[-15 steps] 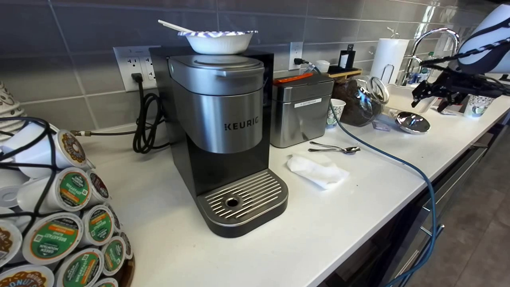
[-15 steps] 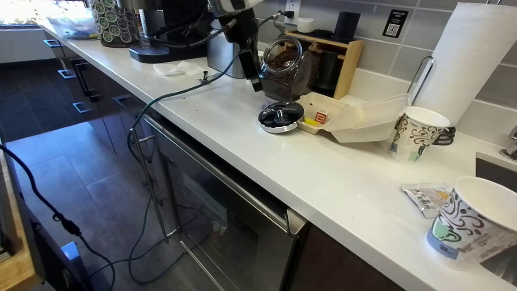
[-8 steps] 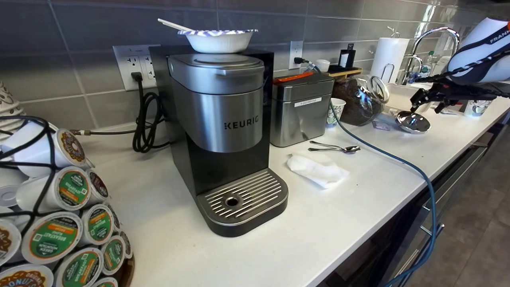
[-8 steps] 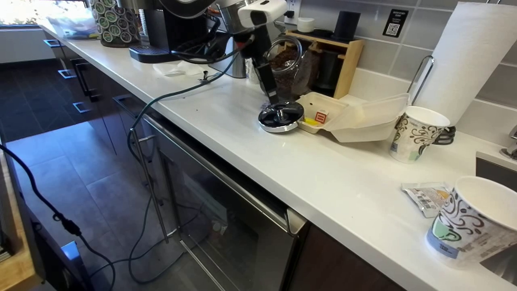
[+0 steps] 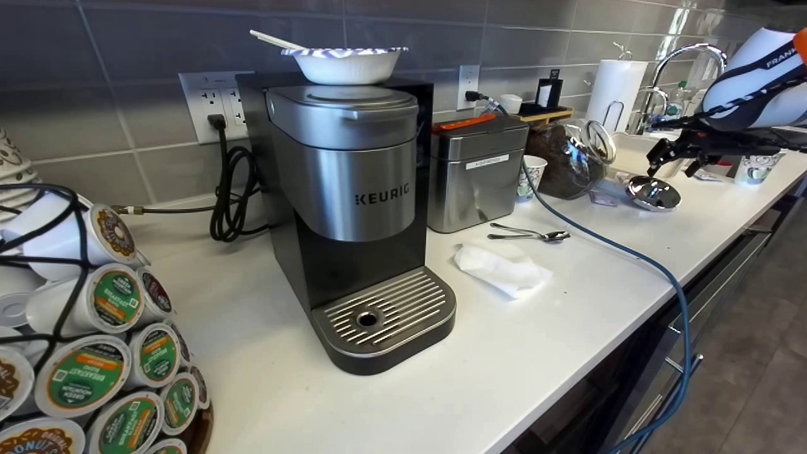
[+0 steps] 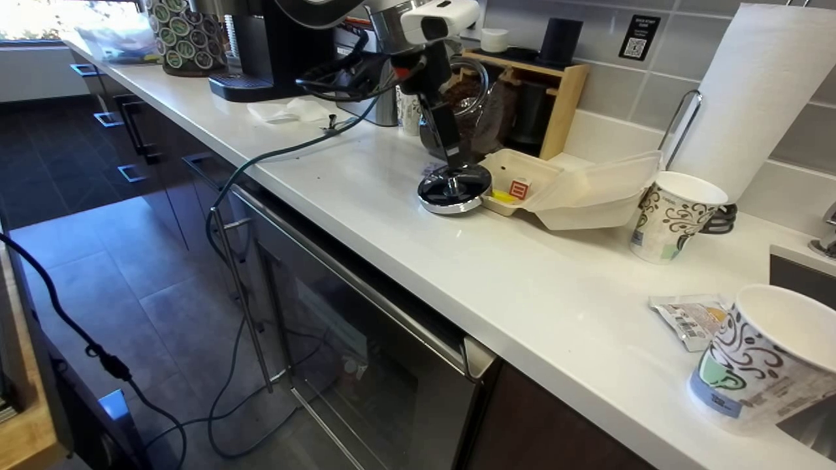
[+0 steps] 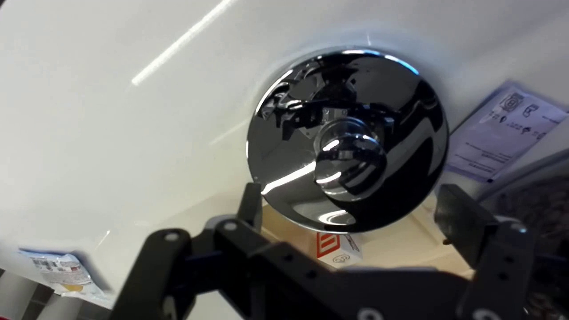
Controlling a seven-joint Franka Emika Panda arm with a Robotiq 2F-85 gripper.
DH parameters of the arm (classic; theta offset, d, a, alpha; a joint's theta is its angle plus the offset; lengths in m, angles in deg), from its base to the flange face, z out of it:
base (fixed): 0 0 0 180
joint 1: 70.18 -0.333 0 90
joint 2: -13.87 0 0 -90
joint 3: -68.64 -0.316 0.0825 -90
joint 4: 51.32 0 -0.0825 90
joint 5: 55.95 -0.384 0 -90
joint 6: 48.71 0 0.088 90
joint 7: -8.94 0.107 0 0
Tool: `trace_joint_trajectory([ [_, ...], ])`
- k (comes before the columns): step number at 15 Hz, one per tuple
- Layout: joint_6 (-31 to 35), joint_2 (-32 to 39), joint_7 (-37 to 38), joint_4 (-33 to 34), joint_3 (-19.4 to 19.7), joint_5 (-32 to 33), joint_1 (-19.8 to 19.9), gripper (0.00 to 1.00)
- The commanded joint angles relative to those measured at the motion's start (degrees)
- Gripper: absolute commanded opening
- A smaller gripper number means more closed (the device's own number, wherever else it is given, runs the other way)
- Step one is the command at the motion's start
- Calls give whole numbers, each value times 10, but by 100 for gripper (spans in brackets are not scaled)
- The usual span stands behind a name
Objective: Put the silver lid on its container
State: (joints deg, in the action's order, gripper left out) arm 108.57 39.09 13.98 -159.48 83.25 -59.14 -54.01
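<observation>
The silver lid [image 6: 454, 189] is a shiny round disc with a knob on top. It lies flat on the counter with the knob up, and shows in both exterior views [image 5: 654, 193] and in the wrist view [image 7: 351, 169]. A glass jar [image 6: 490, 121] of dark contents, with an uncovered round mouth, stands tilted behind the lid; it also shows in an exterior view [image 5: 561, 164]. My gripper [image 7: 349, 198] is open and empty, just above the lid, its fingers spread wide on either side of the knob. It also shows in both exterior views [image 5: 672, 170] [image 6: 457, 158].
An open takeout box [image 6: 581, 196] stands against or close beside the lid. A purple packet [image 7: 498, 133] lies near the lid. A metal canister [image 5: 482, 176], paper cup [image 6: 676, 219], wooden stand [image 6: 565, 111] and blue cable [image 5: 621, 249] are around. The counter's front edge [image 6: 392, 261] is near.
My gripper has moved lower and over to the lid, toward the right in an exterior view; the motion is small in the last half second. The lid and jar have not moved.
</observation>
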Motion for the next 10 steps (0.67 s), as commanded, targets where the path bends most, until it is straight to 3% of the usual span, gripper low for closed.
trace_joint_trajectory([
  [1,43,36,-2,14,3,16,-6,100],
  [4,45,55,6,20,9,23,-12,100],
  [6,40,64,6,28,9,24,-10,92],
  [7,38,67,7,32,9,23,-9,80],
  [9,33,72,4,43,5,16,-3,82],
  [10,31,75,4,48,5,16,-2,73],
])
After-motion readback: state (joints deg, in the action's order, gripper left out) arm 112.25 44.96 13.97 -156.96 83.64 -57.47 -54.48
